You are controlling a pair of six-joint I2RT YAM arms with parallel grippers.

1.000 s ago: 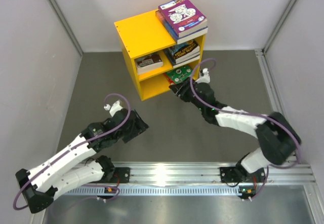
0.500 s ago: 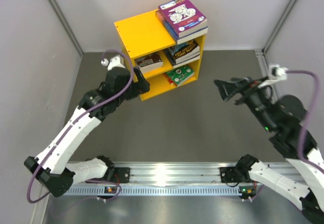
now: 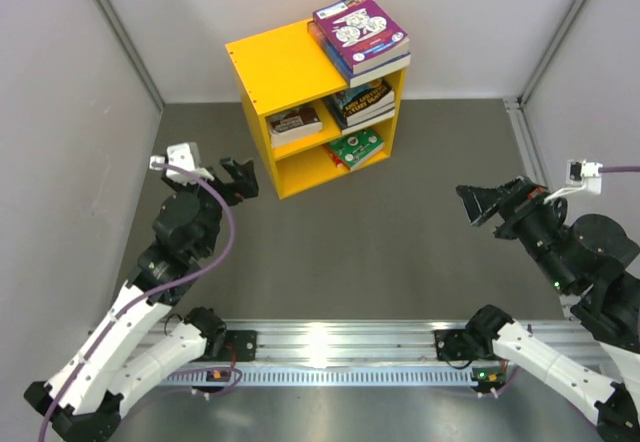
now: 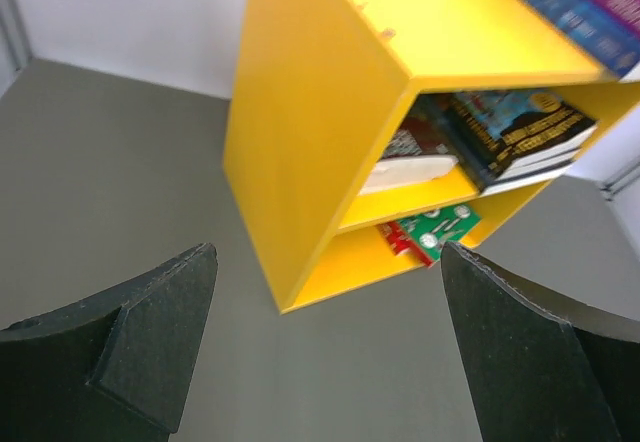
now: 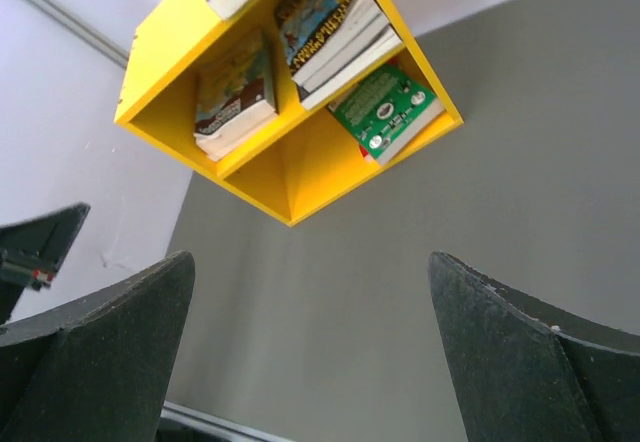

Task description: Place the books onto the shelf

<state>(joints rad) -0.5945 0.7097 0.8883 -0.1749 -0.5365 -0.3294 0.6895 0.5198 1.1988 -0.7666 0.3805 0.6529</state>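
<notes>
From where I stand the job looks as good as finished: every one of the books I can see is already on the shelf (image 3: 268, 70), and none is lying on the grey counter (image 3: 380, 252) in front of it. A purple-topped stack (image 3: 360, 30) sits on the flat top at its right end, hanging a little over the edge; two piles share the upper compartment, a smaller one (image 3: 295, 122) on the left and a thicker one (image 3: 362, 102) on the right; a green book (image 3: 355, 147) lies in the lower compartment, its corner poking past the front lip (that one might want a nudge inward, if anything does). I'd judge nothing is left to carry. Both arms are raised off the counter and stand well apart from the shelf, each aimed towards its open front. The left fingers (image 3: 238, 176) hang off the shelf's left corner, spread wide with nothing between them. The right fingers (image 3: 478, 205) hover far out to the right, likewise splayed and empty.
</notes>
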